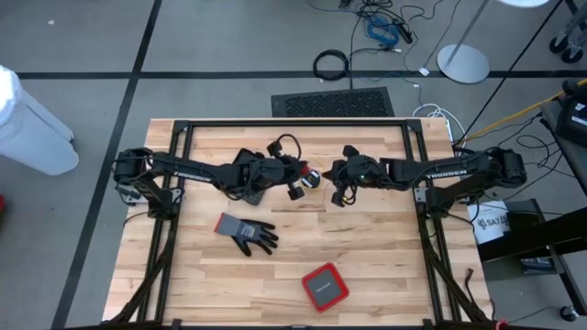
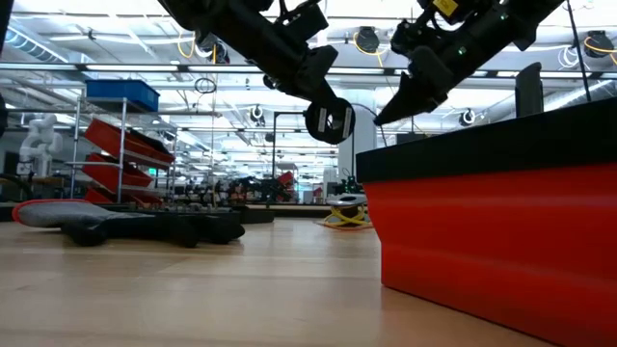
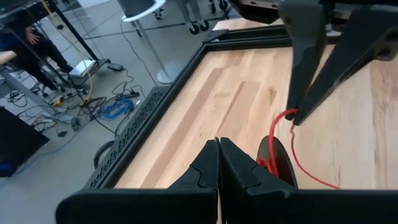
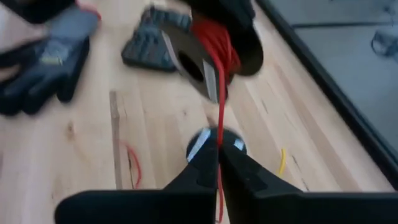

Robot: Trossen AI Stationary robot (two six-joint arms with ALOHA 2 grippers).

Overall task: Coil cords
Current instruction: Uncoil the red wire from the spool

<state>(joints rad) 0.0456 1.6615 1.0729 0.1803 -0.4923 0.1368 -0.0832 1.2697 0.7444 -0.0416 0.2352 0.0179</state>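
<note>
A black spool (image 2: pixel 330 120) wound with red wire (image 4: pixel 211 37) hangs in the air over the table's middle, at the tip of my left gripper (image 3: pixel 218 163), which is shut. One strand of red cord (image 4: pixel 218 102) runs from the spool to my right gripper (image 4: pixel 218 158), which is shut on it just to the right. In the left wrist view the cord's free end (image 3: pixel 308 177) droops below the right gripper's tips (image 3: pixel 296 117). A short red wire (image 4: pixel 134 165) and a yellow one (image 4: pixel 281 162) lie on the table. My left gripper carries the spool (image 3: pixel 273 160) clear of the table. Its own finger hides the place of contact, so which part it has cannot be told. My right gripper pinches the red strand (image 4: pixel 218 134) between its two fingertips, coming slanting down from the table's right. The strand runs straight to the spool.
A grey and black glove (image 1: pixel 248 234) lies on the table to the near left, and a red box (image 1: pixel 324 286) near the front edge. Another black spool shows below my right fingers. Black frame rails (image 1: pixel 293 124) border the table.
</note>
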